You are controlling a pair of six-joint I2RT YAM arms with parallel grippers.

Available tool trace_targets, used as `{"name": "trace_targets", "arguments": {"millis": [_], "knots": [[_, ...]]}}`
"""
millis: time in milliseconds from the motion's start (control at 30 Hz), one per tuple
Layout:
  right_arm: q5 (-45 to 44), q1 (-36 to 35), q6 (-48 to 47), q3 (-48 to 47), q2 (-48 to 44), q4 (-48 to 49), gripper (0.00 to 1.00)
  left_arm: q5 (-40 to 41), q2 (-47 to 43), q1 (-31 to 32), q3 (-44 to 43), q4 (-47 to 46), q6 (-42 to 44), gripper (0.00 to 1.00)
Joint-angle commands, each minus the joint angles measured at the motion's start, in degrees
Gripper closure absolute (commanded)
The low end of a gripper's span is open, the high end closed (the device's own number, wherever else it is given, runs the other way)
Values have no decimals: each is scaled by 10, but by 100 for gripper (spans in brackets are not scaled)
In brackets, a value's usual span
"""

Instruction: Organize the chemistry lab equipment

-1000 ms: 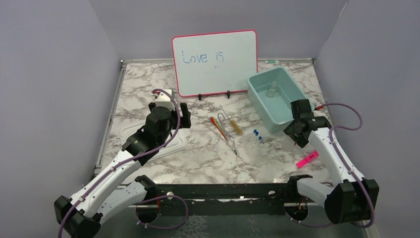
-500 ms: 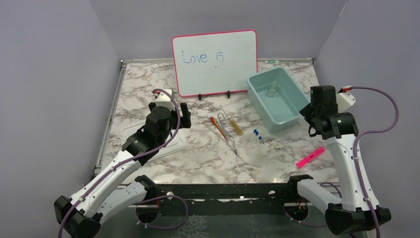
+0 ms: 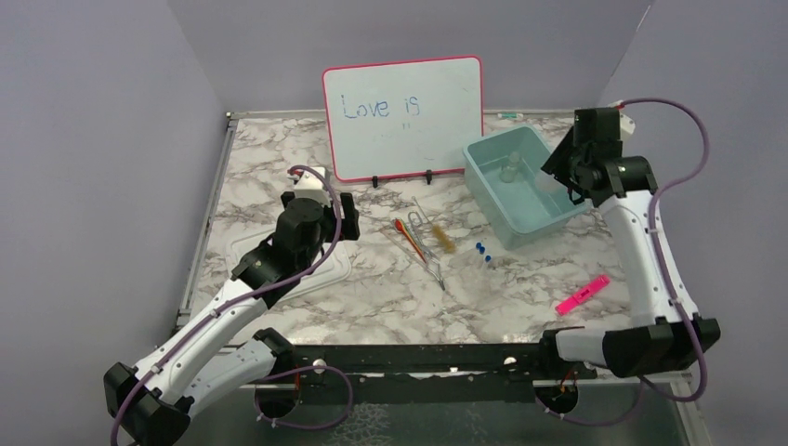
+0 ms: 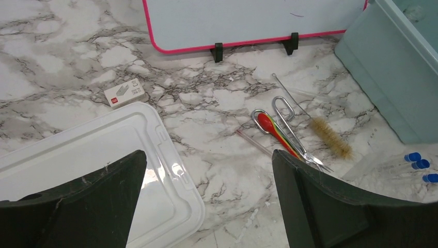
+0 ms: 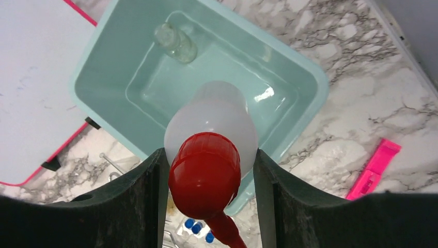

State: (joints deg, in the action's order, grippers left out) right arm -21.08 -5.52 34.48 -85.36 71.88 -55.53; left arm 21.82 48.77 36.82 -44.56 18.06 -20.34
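Note:
My right gripper (image 5: 209, 155) is shut on a white squeeze bottle (image 5: 212, 129) with a red spouted cap and holds it above the teal bin (image 5: 310, 88). A small clear flask (image 5: 175, 42) lies inside the bin. My left gripper (image 4: 209, 170) is open and empty, hovering over the marble. Ahead of it lie metal tongs with looped handles, thin red and orange sticks (image 4: 276, 132), a wire brush (image 4: 330, 137) with brownish bristles and a thin clear rod (image 4: 253, 142). In the top view the right gripper (image 3: 560, 177) is at the bin's right rim.
A white plastic lid (image 4: 77, 170) lies under my left gripper's left finger. A small white box (image 4: 124, 93) lies beyond it. The pink-framed whiteboard (image 3: 404, 116) stands at the back. Blue-capped tubes (image 3: 481, 251) lie left of the bin. A pink marker (image 3: 582, 294) lies at the near right.
My right arm has risen and swung from the bin's near corner to its far right side, carrying the bottle over the bin. The left arm has hardly moved.

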Motion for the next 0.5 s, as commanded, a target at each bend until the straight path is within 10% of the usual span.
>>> {"name": "trace_targets", "arguments": {"millis": [0, 467], "knots": [[53, 3, -32, 19, 53, 72, 59, -13, 5, -3, -10, -17, 5, 6], [-5, 2, -11, 47, 255, 196, 59, -18, 30, -3, -5, -24, 11, 6]]}}
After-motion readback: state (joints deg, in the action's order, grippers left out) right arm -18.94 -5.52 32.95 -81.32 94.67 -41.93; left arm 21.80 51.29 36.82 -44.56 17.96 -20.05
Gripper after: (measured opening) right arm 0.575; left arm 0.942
